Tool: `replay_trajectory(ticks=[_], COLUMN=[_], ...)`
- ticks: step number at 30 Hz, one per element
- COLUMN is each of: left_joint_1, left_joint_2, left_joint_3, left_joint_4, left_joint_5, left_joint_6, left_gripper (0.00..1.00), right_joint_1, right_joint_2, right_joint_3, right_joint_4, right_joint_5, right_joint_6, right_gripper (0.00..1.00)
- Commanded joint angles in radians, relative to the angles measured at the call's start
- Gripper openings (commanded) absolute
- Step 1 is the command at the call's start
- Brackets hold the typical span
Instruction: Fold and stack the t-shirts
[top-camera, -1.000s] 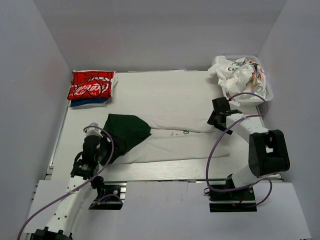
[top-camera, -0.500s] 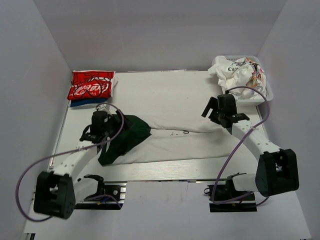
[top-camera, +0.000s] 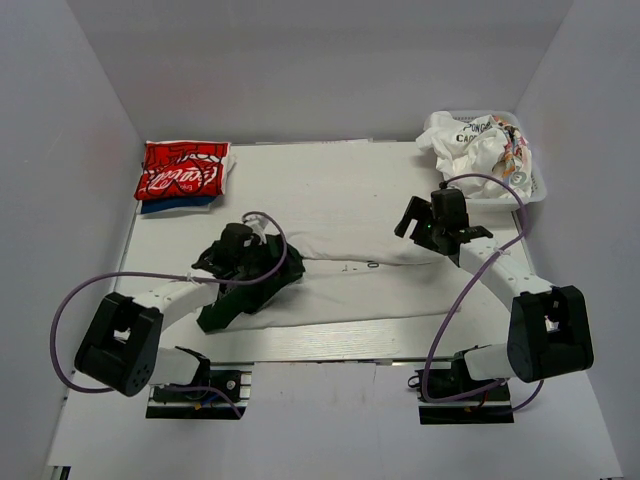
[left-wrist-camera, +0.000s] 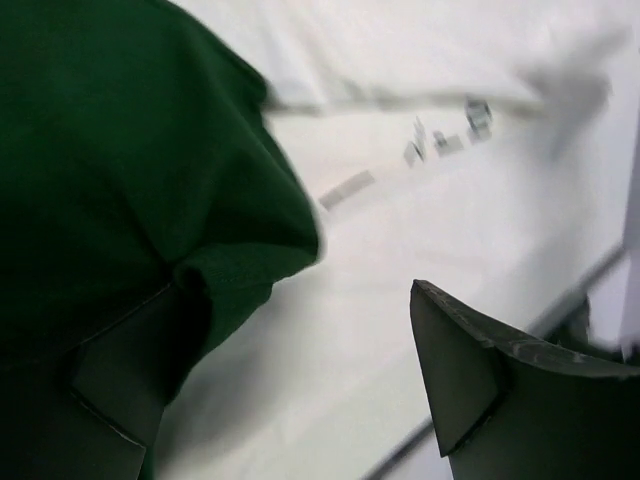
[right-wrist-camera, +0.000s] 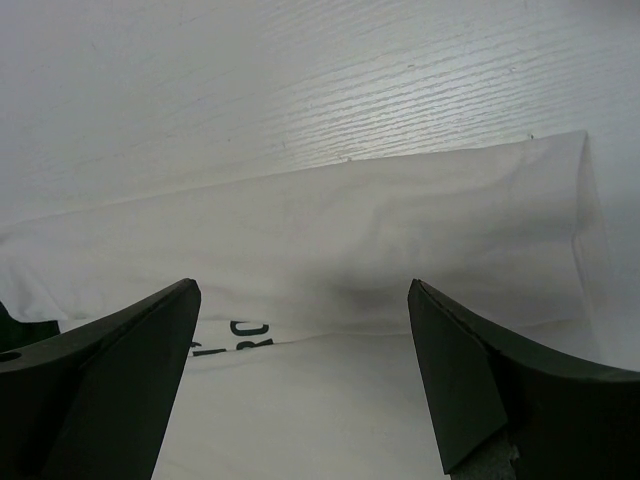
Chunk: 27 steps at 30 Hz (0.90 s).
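The long off-white cotton t-shirt with black lettering (top-camera: 370, 285) lies stretched across the middle of the white table (top-camera: 330, 180), folded lengthwise into a narrow band, with a soft dark green t-shirt (top-camera: 228, 305) bunched over its left end. The left gripper (left-wrist-camera: 292, 300) hangs low over the edge of that green cloth; its wrist camera shows the two dark fingers spread wide with nothing pinched between them, one finger over the green fabric. The right gripper (right-wrist-camera: 303, 290) hovers just above the right end of the off-white shirt, its fingers likewise wide apart and empty, a folded edge of the cloth beneath. At the far left corner, a folded red t-shirt with white Coca-Cola script (top-camera: 183, 168) sits on a folded blue garment (top-camera: 175, 205). At the far right, a white plastic mesh basket (top-camera: 540, 190) holds a crumpled white printed tee (top-camera: 478, 145).
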Motion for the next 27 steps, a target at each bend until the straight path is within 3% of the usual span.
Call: replay_trajectory(ticks=[1,2,4,8,11,12,17,18,21,22,27], left_joint_1=[-0.075,-0.138,-0.160,-0.266,-0.266,-0.266,-0.246,-0.246,-0.246,-0.246,-0.246], left_joint_2=[-0.056,-0.067,-0.082,-0.186,-0.304,-0.326,-0.395,-0.406,-0.477,-0.498,-0.541], left_joint_3=[-0.017,-0.028,-0.037,-0.034,0.016,0.041,0.101,0.101,0.076,0.056,-0.014], left_joint_4=[-0.006,-0.035,-0.076,-0.205,-0.378,-0.414,-0.717,-0.760,-0.853,-0.843,-0.856], left_joint_5=[0.159,0.222,0.271,0.269,0.028,-0.111,-0.463,-0.498,-0.572,-0.572,-0.584], left_joint_6=[0.032,0.045,0.058,0.093,0.093,0.046,-0.202,-0.300,-0.390,-0.390,-0.416], left_gripper=[1.00,1.00,1.00,1.00,1.00,1.00,1.00,1.00,1.00,1.00,0.94], right_joint_1=[-0.005,-0.004,-0.005,0.001,0.004,0.001,0.037,0.054,0.175,0.262,0.439], right_joint_2=[-0.009,-0.020,-0.030,-0.038,-0.034,-0.031,-0.026,-0.020,0.018,0.040,0.158], right_joint_3=[-0.008,-0.010,-0.013,-0.014,-0.014,-0.013,-0.011,-0.007,0.012,0.016,0.075], right_joint_4=[0.045,0.040,0.037,0.034,0.034,0.035,0.029,0.017,0.018,0.021,0.058], right_joint_5=[-0.024,-0.018,-0.017,-0.023,-0.040,-0.043,-0.111,-0.122,-0.173,-0.193,-0.289], right_joint_6=[-0.010,-0.012,-0.018,-0.053,-0.062,-0.066,-0.096,-0.101,-0.098,-0.090,-0.041], right_gripper=[0.91,0.91,0.91,0.91,0.91,0.91,0.91,0.91,0.91,0.91,0.91])
